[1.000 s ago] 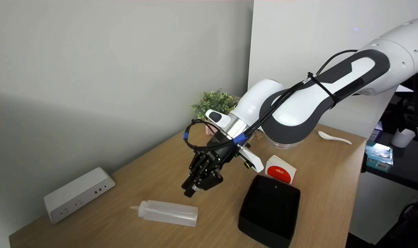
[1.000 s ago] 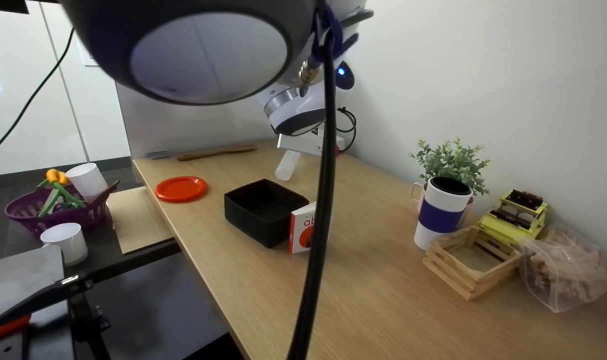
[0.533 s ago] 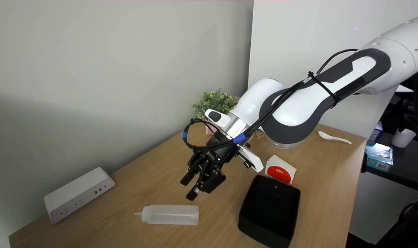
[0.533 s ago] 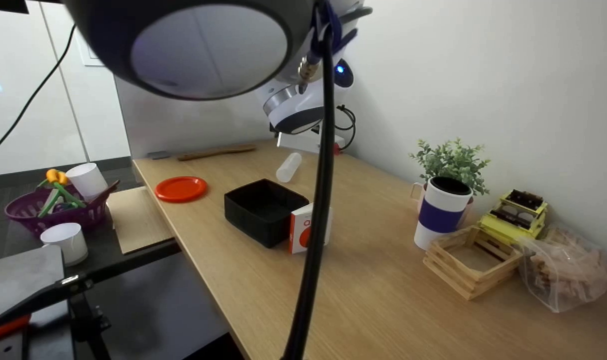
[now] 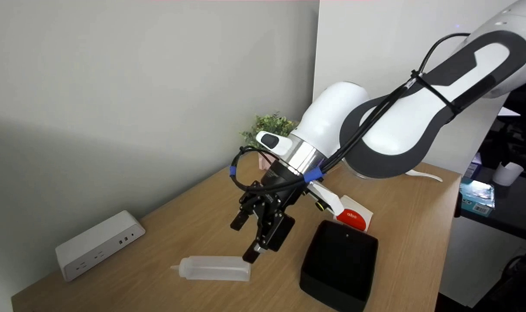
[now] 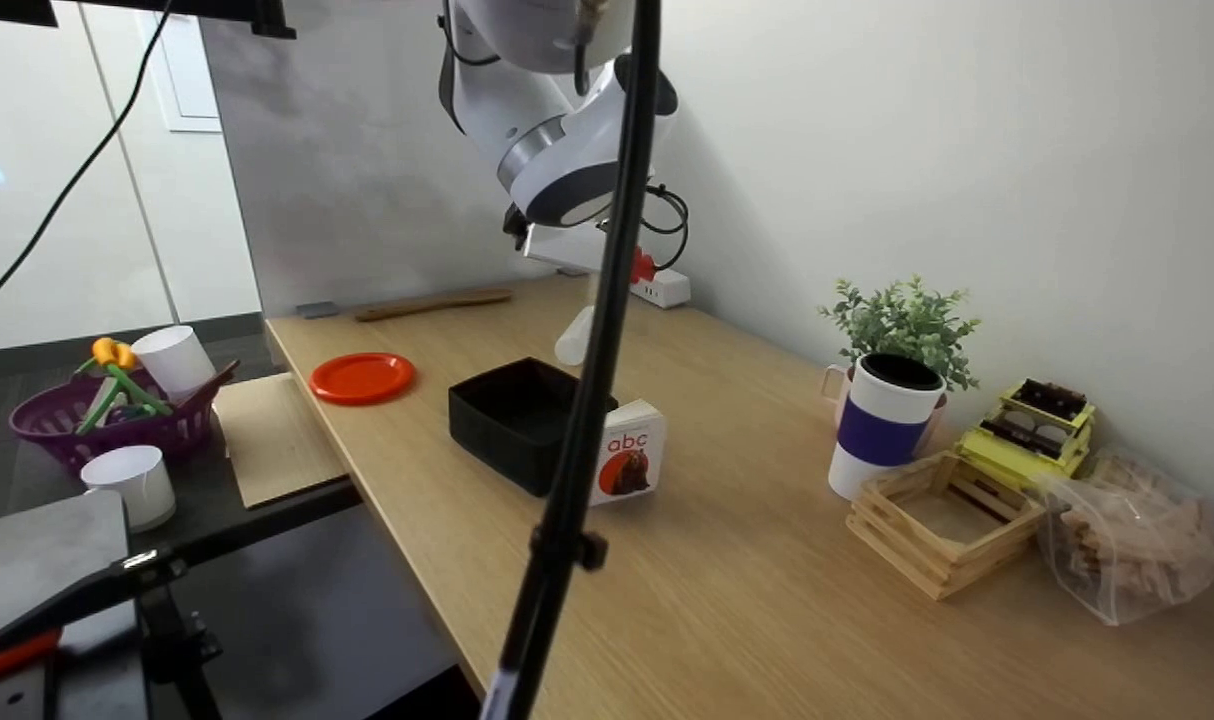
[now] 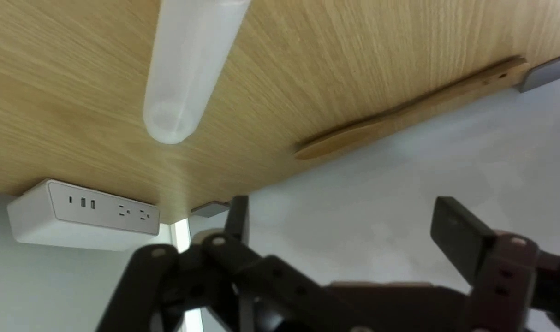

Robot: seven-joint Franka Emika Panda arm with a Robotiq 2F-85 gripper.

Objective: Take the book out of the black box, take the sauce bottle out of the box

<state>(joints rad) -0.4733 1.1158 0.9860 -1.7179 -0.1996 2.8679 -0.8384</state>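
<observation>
- The claw [image 5: 245,238] is spread wide, its fingers well apart, holding nothing; a second ago they stood close together, and half a second ago less far apart than now.
- The arm [image 5: 388,130] has risen over the last half second, while the sauce bottle [image 5: 215,268] has hardly moved. I take that as a release and a retreat, so the last taking-out looks finished.
- The bottle lies on its side on the table [image 5: 185,225], below the claw. In the wrist view it is up and to the left of the fingers, apart from both; in an exterior view a fingertip overlaps its broad end, probably by line of sight only, and its narrow tip points away from the claw.
- Farther off, apart from the bottle, the black box [image 5: 341,260] sits on the table with neither task thing in it.
- Beside the box the book [image 6: 629,460] stands upright; a black cable [image 6: 557,545] hides whether the two touch.
</observation>
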